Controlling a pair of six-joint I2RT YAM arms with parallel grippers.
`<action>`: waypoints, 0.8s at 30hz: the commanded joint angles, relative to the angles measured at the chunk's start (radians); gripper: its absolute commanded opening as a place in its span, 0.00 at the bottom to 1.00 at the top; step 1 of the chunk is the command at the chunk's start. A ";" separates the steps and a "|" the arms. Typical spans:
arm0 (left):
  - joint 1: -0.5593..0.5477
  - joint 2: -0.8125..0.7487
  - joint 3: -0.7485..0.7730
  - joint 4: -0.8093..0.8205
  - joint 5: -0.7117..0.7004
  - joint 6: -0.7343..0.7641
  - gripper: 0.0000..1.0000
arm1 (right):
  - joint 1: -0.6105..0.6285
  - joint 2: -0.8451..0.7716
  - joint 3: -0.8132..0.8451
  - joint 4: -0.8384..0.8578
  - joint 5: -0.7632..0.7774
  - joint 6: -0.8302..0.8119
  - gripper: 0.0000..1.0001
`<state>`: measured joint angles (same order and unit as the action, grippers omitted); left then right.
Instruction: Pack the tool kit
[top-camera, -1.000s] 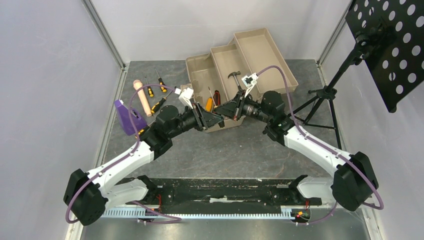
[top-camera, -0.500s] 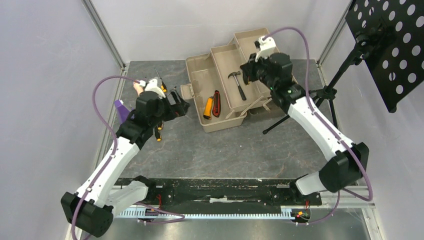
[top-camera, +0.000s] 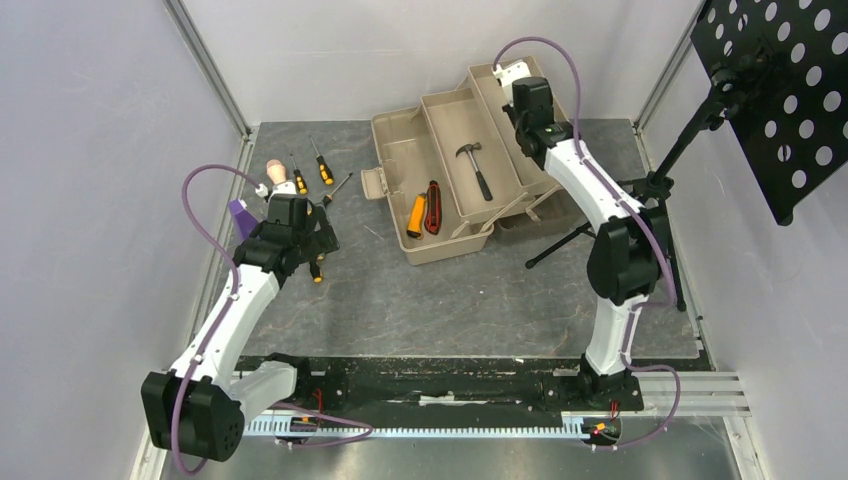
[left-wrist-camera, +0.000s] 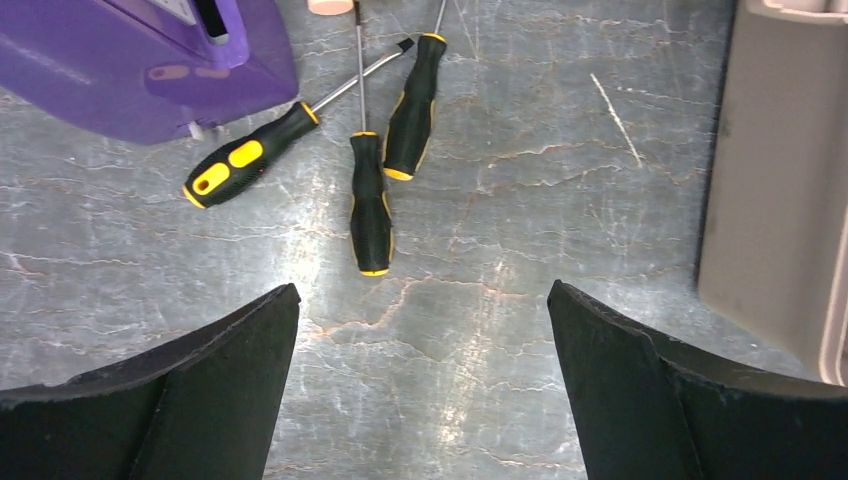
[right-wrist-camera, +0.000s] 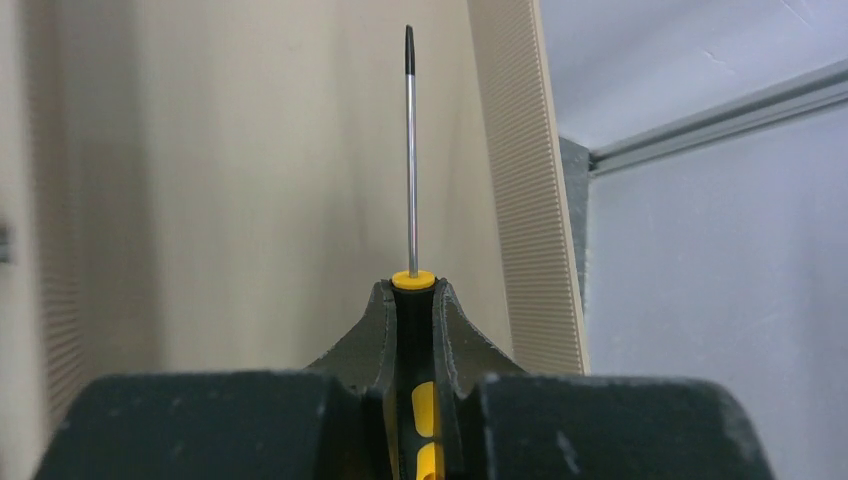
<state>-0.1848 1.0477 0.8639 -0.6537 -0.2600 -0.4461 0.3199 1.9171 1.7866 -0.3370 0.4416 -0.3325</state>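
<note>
The tan toolbox (top-camera: 400, 160) stands open at the back with its trays (top-camera: 520, 130) folded out. A small hammer (top-camera: 472, 165) lies in the middle tray. A red-black utility knife (top-camera: 433, 207) and an orange tool (top-camera: 416, 215) lie in the bottom. My right gripper (top-camera: 527, 100) hangs over the far tray (right-wrist-camera: 250, 180), shut on a yellow-black screwdriver (right-wrist-camera: 410, 150) whose shaft points away. My left gripper (left-wrist-camera: 422, 290) is open and empty above the table, just short of three screwdrivers (left-wrist-camera: 370, 205) (left-wrist-camera: 240, 160) (left-wrist-camera: 412, 110). In the top view the left gripper (top-camera: 322, 238) is left of the box.
A purple block (left-wrist-camera: 130, 60) lies by the left wall (top-camera: 242, 215), with a beige rod (top-camera: 275, 172) behind it. The toolbox's side (left-wrist-camera: 780, 180) is at the right of the left wrist view. A black tripod (top-camera: 650, 185) and perforated panel (top-camera: 790, 90) stand at the right.
My left arm has pulled back from the toolbox to the left and its jaws have opened wide. My right arm has swung from the box's front up to the far tray, still shut.
</note>
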 joint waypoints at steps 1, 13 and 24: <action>0.006 0.009 0.005 0.009 -0.063 0.059 1.00 | -0.008 0.055 0.091 -0.007 0.115 -0.110 0.05; 0.007 0.041 0.005 -0.007 -0.026 0.036 1.00 | -0.007 -0.146 -0.055 0.020 -0.020 0.024 0.71; 0.029 0.175 0.031 -0.038 -0.034 0.030 0.96 | -0.007 -0.589 -0.562 0.243 -0.360 0.211 0.75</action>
<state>-0.1719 1.1927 0.8627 -0.6834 -0.2836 -0.4267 0.3141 1.4216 1.3502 -0.2253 0.2390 -0.2123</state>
